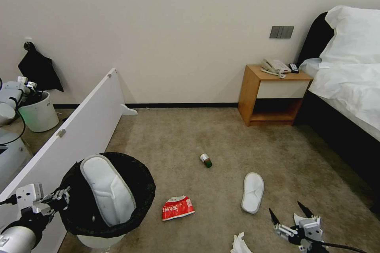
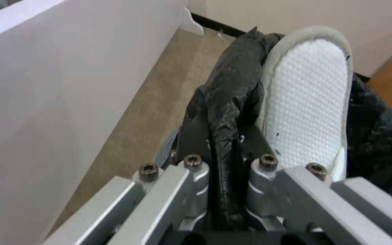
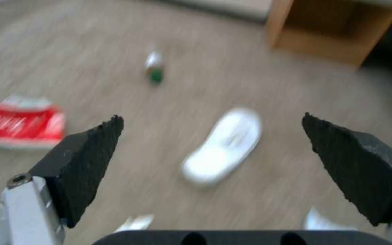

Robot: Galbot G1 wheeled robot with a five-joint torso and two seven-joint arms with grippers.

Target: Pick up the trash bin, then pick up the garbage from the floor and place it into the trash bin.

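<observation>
My left gripper (image 1: 63, 197) is shut on the rim of the trash bin (image 1: 147, 189), a white bin lined with a black bag, at the lower left. The left wrist view shows the left gripper (image 2: 225, 136) pinching the black bag fold (image 2: 223, 102). One white slipper (image 1: 109, 189) (image 2: 309, 102) stands in the bin. On the carpet lie a second slipper (image 1: 252, 191) (image 3: 223, 149), a red-white packet (image 1: 177, 208) (image 3: 21, 124), a green-capped bottle (image 1: 206, 160) (image 3: 154, 68) and a white tissue wad (image 1: 239, 244). My right gripper (image 1: 287, 210) (image 3: 212, 117) hangs open above the floor, just right of and nearer than the floor slipper.
A long white board (image 1: 79, 126) leans along the left, with a pale bucket (image 1: 38, 112) behind it. A wooden nightstand (image 1: 273, 95) with a telephone stands by the far wall. The bed (image 1: 348, 79) runs along the right. Open carpet lies between them.
</observation>
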